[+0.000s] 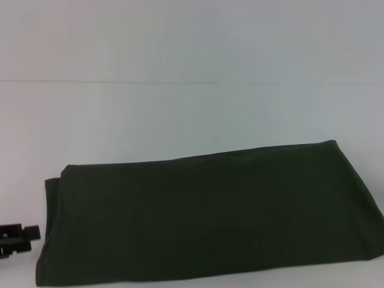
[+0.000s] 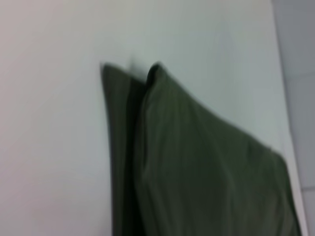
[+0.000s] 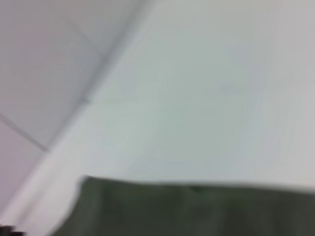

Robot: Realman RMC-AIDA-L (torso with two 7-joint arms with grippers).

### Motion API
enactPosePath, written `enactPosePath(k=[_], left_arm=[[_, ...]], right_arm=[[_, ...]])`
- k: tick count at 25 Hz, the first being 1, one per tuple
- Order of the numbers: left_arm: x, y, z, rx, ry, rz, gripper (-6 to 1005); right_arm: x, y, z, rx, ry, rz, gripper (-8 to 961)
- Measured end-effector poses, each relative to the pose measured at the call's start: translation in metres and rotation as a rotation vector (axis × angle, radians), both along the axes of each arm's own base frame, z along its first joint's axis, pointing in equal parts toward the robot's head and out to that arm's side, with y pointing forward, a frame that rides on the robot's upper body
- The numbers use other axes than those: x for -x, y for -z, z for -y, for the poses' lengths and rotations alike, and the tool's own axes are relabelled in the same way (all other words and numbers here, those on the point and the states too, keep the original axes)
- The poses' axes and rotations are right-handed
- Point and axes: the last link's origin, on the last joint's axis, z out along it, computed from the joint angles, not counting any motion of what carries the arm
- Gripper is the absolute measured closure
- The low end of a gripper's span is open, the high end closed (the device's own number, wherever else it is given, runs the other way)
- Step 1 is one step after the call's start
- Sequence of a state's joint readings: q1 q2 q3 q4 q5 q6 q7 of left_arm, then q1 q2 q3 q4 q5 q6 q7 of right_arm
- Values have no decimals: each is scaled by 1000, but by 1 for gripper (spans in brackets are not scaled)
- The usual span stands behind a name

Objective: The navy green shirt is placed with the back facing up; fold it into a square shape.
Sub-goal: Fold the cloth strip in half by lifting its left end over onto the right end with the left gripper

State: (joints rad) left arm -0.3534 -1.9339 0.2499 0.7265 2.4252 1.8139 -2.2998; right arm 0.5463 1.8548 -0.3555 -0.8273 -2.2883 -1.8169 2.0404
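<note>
The navy green shirt (image 1: pixel 210 216) lies on the white table, folded into a wide flat band with its plain side up. Its left end shows a second layer sticking out beneath the top one. A dark part of my left gripper (image 1: pixel 17 238) shows at the lower left edge of the head view, just left of the shirt's left end and apart from it. The left wrist view looks along the shirt (image 2: pixel 197 167) from that end, with its layered edge nearest. In the right wrist view one straight edge of the shirt (image 3: pixel 187 209) shows. A dark tip of my right gripper shows at the lower left corner of that view.
The white table (image 1: pixel 192 120) stretches behind the shirt to its far edge. The right wrist view shows the table edge (image 3: pixel 74 123) and pale floor beyond it.
</note>
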Motion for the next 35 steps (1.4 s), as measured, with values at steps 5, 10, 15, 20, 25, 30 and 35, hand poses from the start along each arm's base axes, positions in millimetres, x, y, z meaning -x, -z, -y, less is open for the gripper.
enactPosePath(k=[5,10,15,20,25,30,35], left_arm=[[3,-18,-3,-113,-29,43,465],[-10,-14,-12,-76,-1,113,274],[-30,0,-30,-27,37,191,111],[-36,5,-38,-18,48,201,114],[-38,9,-42,-14,48,195,116],[-37,13,-45,-13,39,188,117],[-38,12,-46,-10,44,189,118]], right_arm=[[28,39,-5,-67,-380,-16,101],[47,81,-11,-76,-592,62,58],[60,138,-25,-60,-776,253,57],[68,161,-31,0,-820,308,56],[74,175,-33,59,-870,361,56],[83,185,-40,75,-898,410,56],[90,193,-40,122,-899,422,57]])
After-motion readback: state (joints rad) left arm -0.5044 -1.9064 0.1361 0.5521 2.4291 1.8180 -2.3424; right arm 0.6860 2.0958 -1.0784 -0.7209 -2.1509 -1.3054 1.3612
